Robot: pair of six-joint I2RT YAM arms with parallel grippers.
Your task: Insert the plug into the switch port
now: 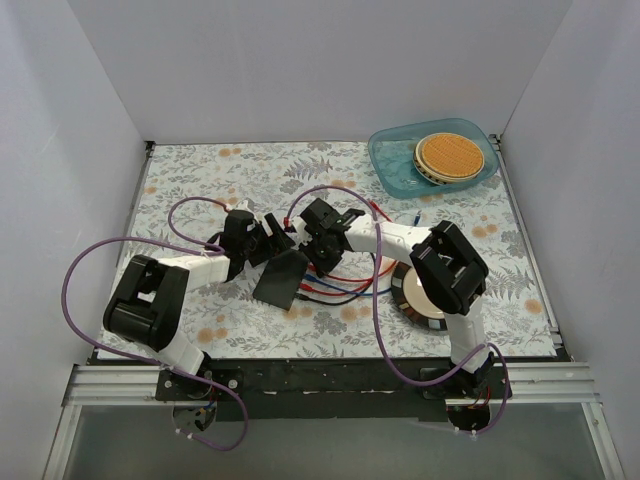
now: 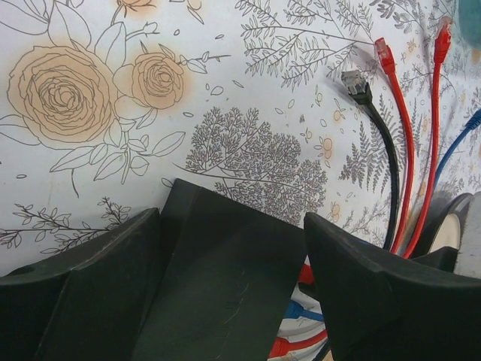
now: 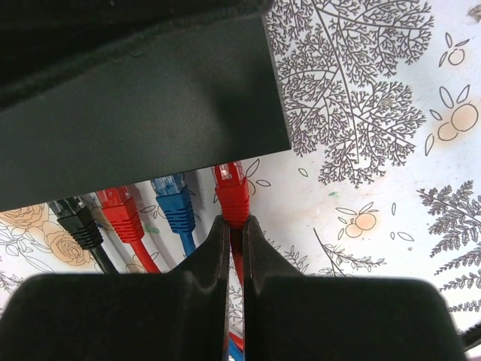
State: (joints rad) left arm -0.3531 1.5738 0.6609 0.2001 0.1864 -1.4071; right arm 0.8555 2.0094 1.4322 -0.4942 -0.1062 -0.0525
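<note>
The switch, a flat matte-black box, is tilted up between my left gripper's fingers. In the left wrist view the box fills the gap between the two fingers of the left gripper, which is shut on it. My right gripper is shut on a red plug just behind its boot. The plug's tip meets the lower edge of the box. The ports themselves are hidden under that edge. In the top view the right gripper sits right beside the box.
A blue plug, another red plug and a black plug sit along the same box edge. Loose black and red plugs lie on the mat. A round black-rimmed dish and a blue tray are at the right.
</note>
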